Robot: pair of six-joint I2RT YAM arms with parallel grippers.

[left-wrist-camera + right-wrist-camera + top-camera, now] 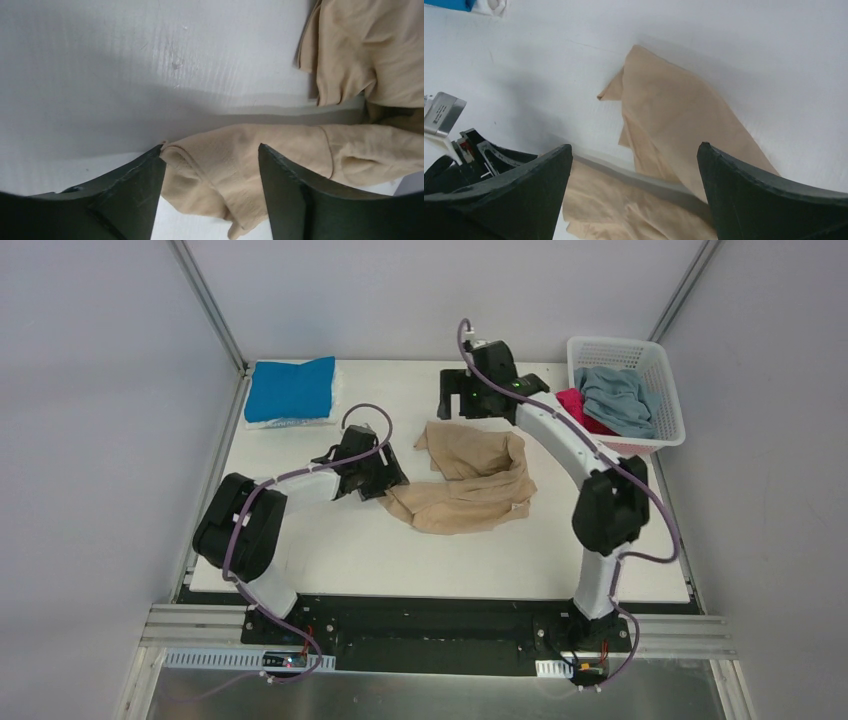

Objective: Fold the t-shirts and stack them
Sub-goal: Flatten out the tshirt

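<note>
Roughly one shirt of four looks finished: the bright blue t-shirt (pixel 290 388) lies folded flat at the far left corner of the table (pixel 400 560), on something white I cannot identify. The tan t-shirt (pixel 470 490) is next in hand, and it sits crumpled in a loose heap near the middle of the table, no fold made in it yet.

The left gripper (pixel 210 150) is low at the heap's left end. Its jaws stand partly apart on either side of a bunched end of the cloth and are not pinching it. The right gripper (pixel 634 147) hangs over the heap's far edge, spread wide and holding nothing.

At the far right corner, the white lattice basket (pixel 612 341) holds the grey-blue t-shirt (pixel 618 400) on top and the magenta t-shirt (pixel 575 405) beneath it at its left side, both unfolded and left to do
</note>
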